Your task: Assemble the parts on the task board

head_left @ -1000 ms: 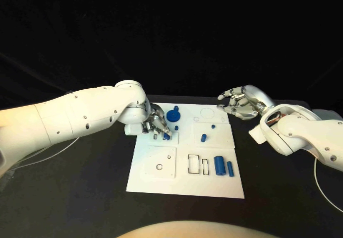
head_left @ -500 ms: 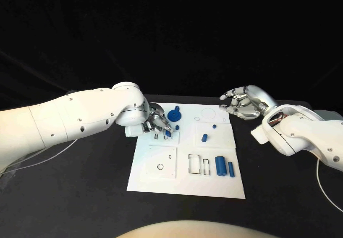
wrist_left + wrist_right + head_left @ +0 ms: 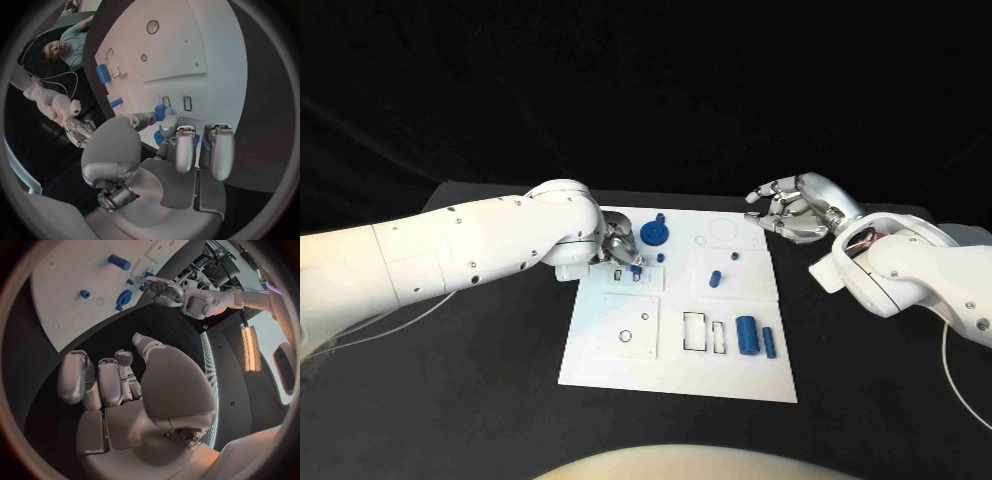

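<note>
The white task board [image 3: 610,360] lies in the middle of the black table. My left hand [image 3: 617,246] hovers over the board's far left part and pinches a small blue part [image 3: 636,267] between thumb and finger, just above two small rectangular slots [image 3: 187,103]. The left wrist view shows this blue part [image 3: 160,112] at the fingertips [image 3: 170,123]. A blue disc with a knob [image 3: 651,235] sits just beyond the hand. My right hand [image 3: 795,210] hangs off the board's far right corner, fingers curled in, holding nothing; the right wrist view shows this hand [image 3: 119,385] too.
On the board lie a small blue peg [image 3: 661,257], another peg [image 3: 731,255], a blue piece [image 3: 713,278], a thick blue cylinder [image 3: 747,335] and a thin blue bar [image 3: 767,338]. Empty outlined recesses [image 3: 697,331] sit near the front. Black table surrounds the board.
My left arm has swung in a little and its hand, still pinching the blue part, has edged slightly towards the board's far side. The right hand has hardly moved.
</note>
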